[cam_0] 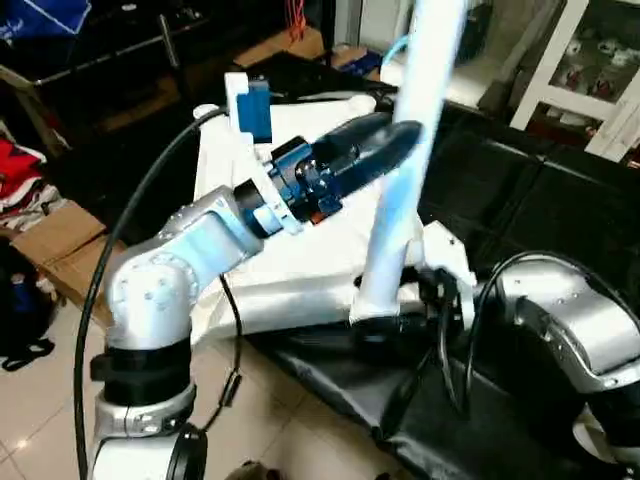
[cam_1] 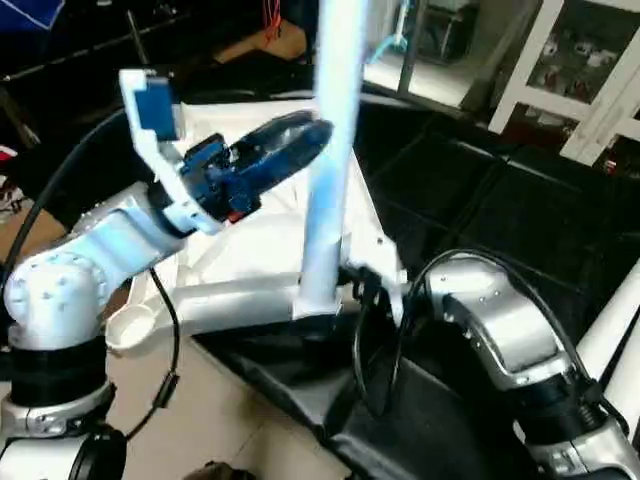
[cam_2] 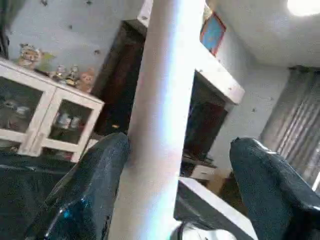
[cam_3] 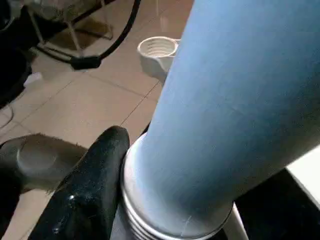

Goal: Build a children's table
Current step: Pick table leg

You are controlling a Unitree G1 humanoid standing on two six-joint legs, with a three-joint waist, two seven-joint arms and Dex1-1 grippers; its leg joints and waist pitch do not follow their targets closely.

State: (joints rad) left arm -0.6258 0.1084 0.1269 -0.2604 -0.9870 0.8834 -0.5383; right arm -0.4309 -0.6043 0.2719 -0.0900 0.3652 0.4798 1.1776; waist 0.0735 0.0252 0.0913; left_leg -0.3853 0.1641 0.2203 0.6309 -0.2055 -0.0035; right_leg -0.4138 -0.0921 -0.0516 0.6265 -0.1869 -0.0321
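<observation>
1. Silver forearms fill the foreground of the head views, the left one reaching up over the work and the right one bent low at the near edge.
2. Beneath them lies the white plastic rectangular tabletop [cam_0: 300, 265], upside down on a black cloth-covered surface [cam_0: 480, 420], with a round threaded corner socket [cam_3: 157, 48] showing above the beige tiled floor [cam_0: 40, 390].
3. One long tapered white tube leg [cam_0: 405, 170] stands nearly upright at the tabletop's near right corner, its ribbed lower end at the socket there.
4. Another white tube leg [cam_1: 612, 335] lies at the right edge of the right eye view.
5. The left gripper [cam_0: 400, 140] is raised beside the upright leg partway up; its black fingers [cam_2: 95, 190] are spread wide on either side of the tube, one touching it or nearly so, the other clearly apart, so nothing is clamped.
6. The right gripper [cam_3: 150, 200] sits at the leg's base, one black finger [cam_3: 92, 185] pressed against the ribbed collar; whether it grips the leg cannot be told.
</observation>
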